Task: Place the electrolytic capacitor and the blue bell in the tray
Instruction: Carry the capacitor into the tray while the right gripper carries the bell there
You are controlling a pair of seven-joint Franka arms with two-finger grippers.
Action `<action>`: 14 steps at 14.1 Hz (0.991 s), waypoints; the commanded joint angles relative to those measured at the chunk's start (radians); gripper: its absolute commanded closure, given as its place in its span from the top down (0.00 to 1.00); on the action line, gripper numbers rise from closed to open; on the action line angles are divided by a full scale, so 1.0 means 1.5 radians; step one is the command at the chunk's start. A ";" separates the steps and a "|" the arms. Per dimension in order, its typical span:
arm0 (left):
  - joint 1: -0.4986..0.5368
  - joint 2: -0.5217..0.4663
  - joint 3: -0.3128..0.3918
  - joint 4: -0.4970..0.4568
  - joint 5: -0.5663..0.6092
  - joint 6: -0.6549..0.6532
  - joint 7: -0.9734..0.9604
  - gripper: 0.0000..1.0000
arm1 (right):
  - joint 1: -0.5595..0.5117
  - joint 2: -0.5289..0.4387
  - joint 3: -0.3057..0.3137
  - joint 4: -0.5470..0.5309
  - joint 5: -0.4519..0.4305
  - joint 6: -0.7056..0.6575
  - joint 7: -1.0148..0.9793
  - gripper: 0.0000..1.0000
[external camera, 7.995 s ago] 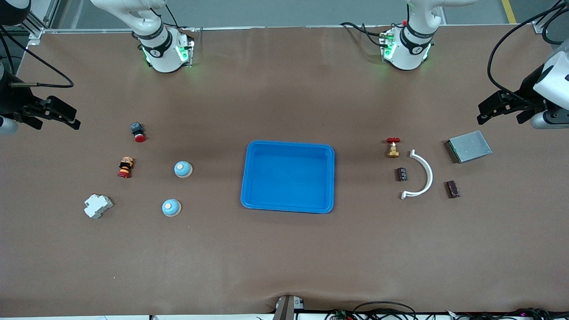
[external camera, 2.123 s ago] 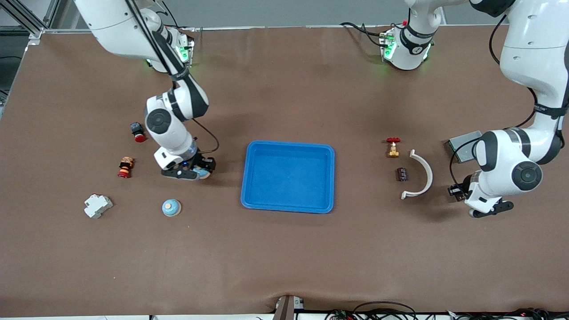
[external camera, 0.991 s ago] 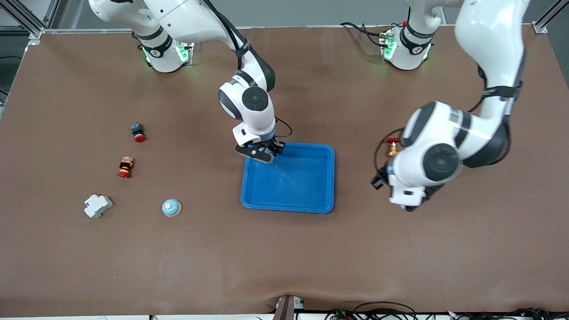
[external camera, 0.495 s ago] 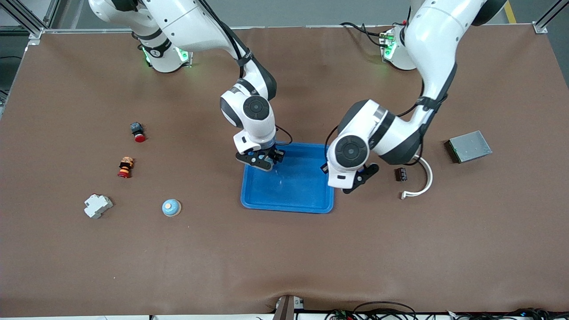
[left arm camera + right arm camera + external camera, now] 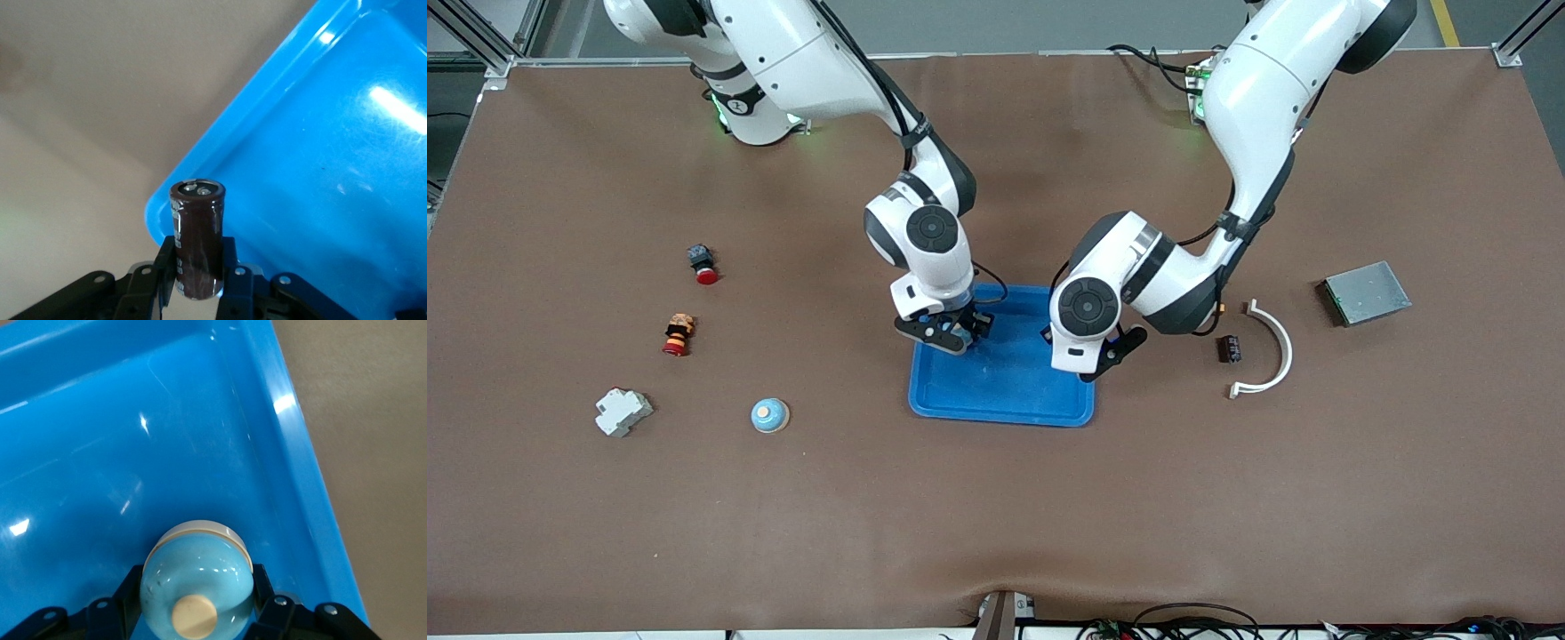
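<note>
The bright-blue tray (image 5: 1000, 420) lies mid-table. My right gripper (image 5: 951, 331) hangs over the tray's end toward the right arm, shut on a light-blue bell (image 5: 197, 587) with a cream button; the tray's rim (image 5: 290, 440) runs beside it. My left gripper (image 5: 1092, 356) is over the tray's end toward the left arm. It is shut on a dark brown electrolytic capacitor (image 5: 197, 237), which stands upright between the fingers above a tray corner (image 5: 257, 100).
Toward the left arm's end lie another dark capacitor (image 5: 1231, 348), a white curved piece (image 5: 1281, 335) and a grey metal box (image 5: 1366, 292). Toward the right arm's end sit another blue bell (image 5: 769, 415), a white block (image 5: 623, 412) and two red-capped buttons (image 5: 678, 334), (image 5: 702, 263).
The left arm has swung in from the left arm's end of the table to the tray's edge with the capacitor. The right gripper has come in from the right arm's end of the table to over the tray with the bell.
</note>
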 commanded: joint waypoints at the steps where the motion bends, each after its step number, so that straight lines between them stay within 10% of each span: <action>1: -0.014 0.009 0.004 0.005 -0.010 0.007 -0.013 0.00 | -0.011 0.019 0.009 0.021 -0.014 0.005 0.011 0.00; 10: -0.037 0.060 0.009 0.006 -0.008 0.033 -0.049 0.00 | -0.009 0.041 0.009 0.025 -0.007 0.006 0.017 0.00; 11: -0.037 0.065 0.009 0.006 -0.007 0.036 -0.055 0.00 | -0.010 0.041 0.009 0.026 -0.007 0.008 0.017 0.22; 12: -0.040 0.068 0.010 0.006 -0.006 0.036 -0.055 0.00 | -0.008 0.041 0.009 0.033 -0.007 0.000 0.017 0.67; 14: -0.043 0.070 0.010 0.006 -0.005 0.036 -0.055 0.00 | -0.007 0.039 0.009 0.036 -0.008 -0.009 0.017 0.94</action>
